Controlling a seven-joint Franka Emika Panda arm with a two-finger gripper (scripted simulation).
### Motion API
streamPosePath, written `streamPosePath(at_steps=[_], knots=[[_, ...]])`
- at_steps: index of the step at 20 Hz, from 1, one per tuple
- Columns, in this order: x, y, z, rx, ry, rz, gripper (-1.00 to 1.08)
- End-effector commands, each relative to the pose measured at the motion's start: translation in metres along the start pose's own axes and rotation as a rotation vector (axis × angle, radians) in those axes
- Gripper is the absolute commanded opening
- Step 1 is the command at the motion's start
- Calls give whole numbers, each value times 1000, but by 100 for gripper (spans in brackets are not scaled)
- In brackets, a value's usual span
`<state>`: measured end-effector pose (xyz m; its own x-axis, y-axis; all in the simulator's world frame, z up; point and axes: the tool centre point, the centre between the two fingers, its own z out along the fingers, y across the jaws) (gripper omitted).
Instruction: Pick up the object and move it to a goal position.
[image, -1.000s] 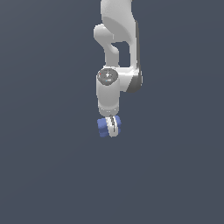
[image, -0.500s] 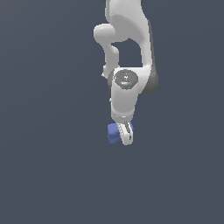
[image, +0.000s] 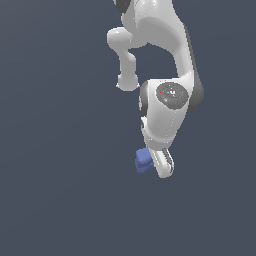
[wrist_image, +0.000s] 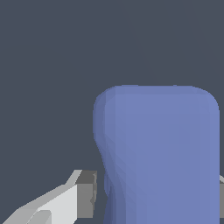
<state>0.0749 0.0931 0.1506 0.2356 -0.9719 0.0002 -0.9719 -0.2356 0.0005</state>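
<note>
The object is a small matte blue-violet lumpy block with rounded edges. In the exterior view it sticks out toward that view's left from between the white fingers at the arm's lower end. My gripper is shut on it and hangs below the round wrist joint. In the wrist view the object looms large. One grey finger pad sits beside its narrow waist, and the other pad only just shows at the frame's edge.
The white arm links rise above the gripper toward the upper edge of the exterior view. A uniform dark grey-blue background fills both views.
The arm has swung toward the exterior view's right and lower in that picture, carrying the blue-violet object with it. The grip on it is unchanged.
</note>
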Motion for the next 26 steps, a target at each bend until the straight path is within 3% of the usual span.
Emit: streamPosePath(at_steps=[1, 13, 26], knots=[[-8, -13, -5, 1, 0, 1, -100], [-37, -57, -22, 1, 0, 1, -100], [-44, -71, -26, 1, 0, 1, -100]])
